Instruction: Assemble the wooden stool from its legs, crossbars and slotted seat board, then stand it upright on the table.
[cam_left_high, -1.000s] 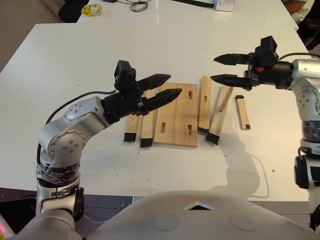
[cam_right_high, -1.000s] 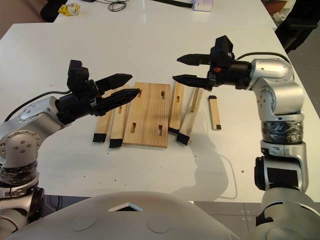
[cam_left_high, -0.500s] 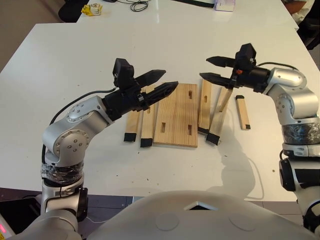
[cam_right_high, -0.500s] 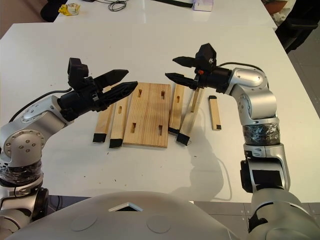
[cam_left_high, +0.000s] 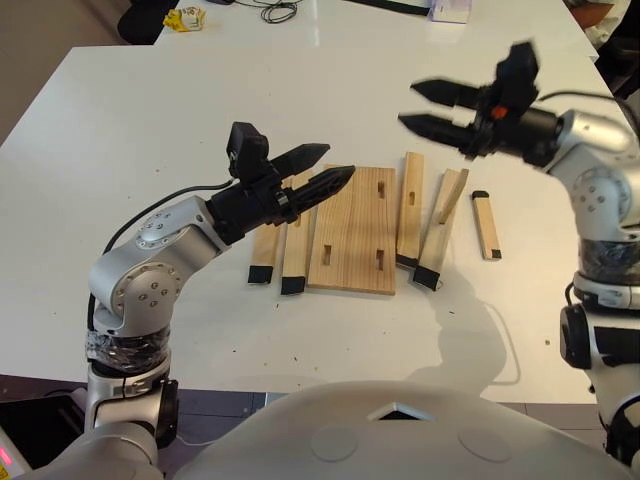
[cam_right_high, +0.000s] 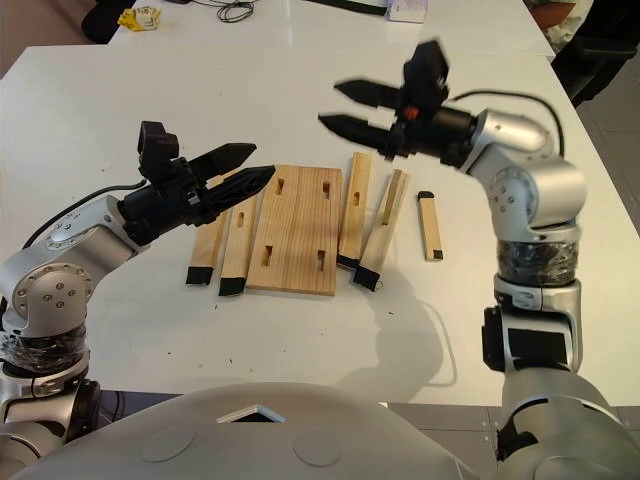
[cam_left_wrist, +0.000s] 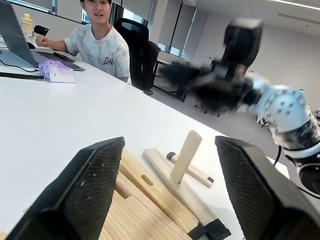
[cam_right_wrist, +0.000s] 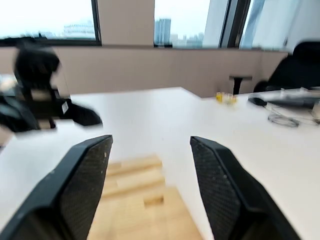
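The slotted seat board (cam_left_high: 353, 230) lies flat in the middle of the white table (cam_left_high: 150, 110). Two black-tipped legs (cam_left_high: 281, 245) lie along its left edge and two more legs (cam_left_high: 420, 225) along its right edge. A short crossbar (cam_left_high: 486, 224) lies farther right. My left gripper (cam_left_high: 325, 167) hovers open above the board's left edge, empty. My right gripper (cam_left_high: 420, 106) is raised above the table behind the right-hand legs, open and empty. The left wrist view looks between its two black fingers (cam_left_wrist: 85, 192) at the legs (cam_left_wrist: 165, 185) and the right gripper (cam_left_wrist: 200, 85).
A yellow object (cam_left_high: 185, 17) and cables (cam_left_high: 275, 10) lie at the table's far edge, with a small purple pack (cam_left_high: 448, 10) to their right. A seated person is behind the table in the left wrist view.
My right gripper swung in leftward over the right-hand legs, then lifted higher. My left gripper shifted slightly and stays open over the board's left edge. The wooden parts have not moved.
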